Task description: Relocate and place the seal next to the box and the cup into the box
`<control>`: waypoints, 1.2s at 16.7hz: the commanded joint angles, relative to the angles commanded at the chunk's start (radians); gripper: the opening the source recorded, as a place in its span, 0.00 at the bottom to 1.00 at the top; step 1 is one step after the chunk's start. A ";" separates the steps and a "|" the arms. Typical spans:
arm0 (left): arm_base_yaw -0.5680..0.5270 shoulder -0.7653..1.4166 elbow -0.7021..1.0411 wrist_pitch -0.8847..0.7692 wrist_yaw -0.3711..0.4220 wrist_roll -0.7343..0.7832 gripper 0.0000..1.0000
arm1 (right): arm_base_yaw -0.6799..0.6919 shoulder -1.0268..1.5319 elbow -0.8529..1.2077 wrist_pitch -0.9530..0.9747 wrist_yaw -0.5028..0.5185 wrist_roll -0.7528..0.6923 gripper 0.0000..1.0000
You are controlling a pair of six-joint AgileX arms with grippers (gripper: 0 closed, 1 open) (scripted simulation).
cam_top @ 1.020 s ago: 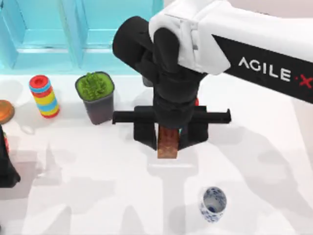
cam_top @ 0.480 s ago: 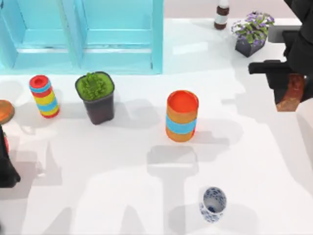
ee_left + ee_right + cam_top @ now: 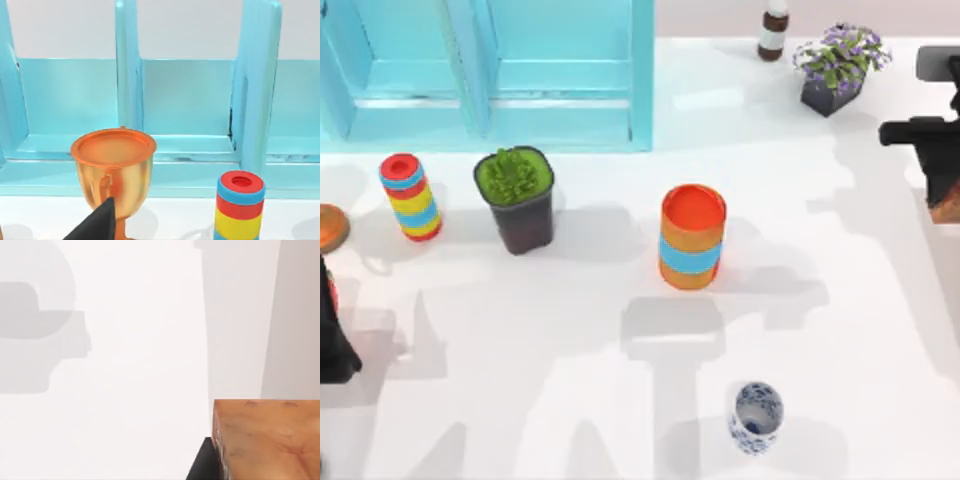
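At the table's right edge my right gripper [image 3: 942,190] is shut on the seal [image 3: 950,208], a glossy reddish-brown block that is partly cut off by the picture's edge. The right wrist view shows the seal [image 3: 267,440] close up over bare white table. The cup [image 3: 756,415], white with a blue pattern, stands upright near the front, right of centre, with no gripper near it. The turquoise box [image 3: 560,70] stands at the back left and fills the background of the left wrist view as box [image 3: 190,100]. My left arm [image 3: 332,335] is parked at the left edge.
An orange cylinder with a blue band [image 3: 692,236] stands mid-table. A green plant pot [image 3: 516,198], a striped ring stack [image 3: 410,196] and an orange goblet [image 3: 330,228] line the left. A purple flower pot [image 3: 835,68] and a small bottle [image 3: 773,30] sit at the back right.
My right arm has swung from the table's middle to the right edge with the seal in its grip, uncovering the orange cylinder. The cup and left arm have not moved.
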 joint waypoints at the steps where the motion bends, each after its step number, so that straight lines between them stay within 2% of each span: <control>1: 0.000 0.000 0.000 0.000 0.000 0.000 1.00 | 0.000 0.001 -0.002 0.002 0.000 0.000 0.00; 15: 0.000 0.000 0.000 0.000 0.000 0.000 1.00 | 0.003 0.031 -0.203 0.240 -0.001 0.003 0.00; 19: 0.000 0.000 0.000 0.000 0.000 0.000 1.00 | 0.002 0.033 -0.210 0.246 -0.001 0.004 0.00; 20: 0.000 0.000 0.000 0.000 0.000 0.000 1.00 | 0.002 0.033 -0.210 0.246 -0.001 0.004 0.08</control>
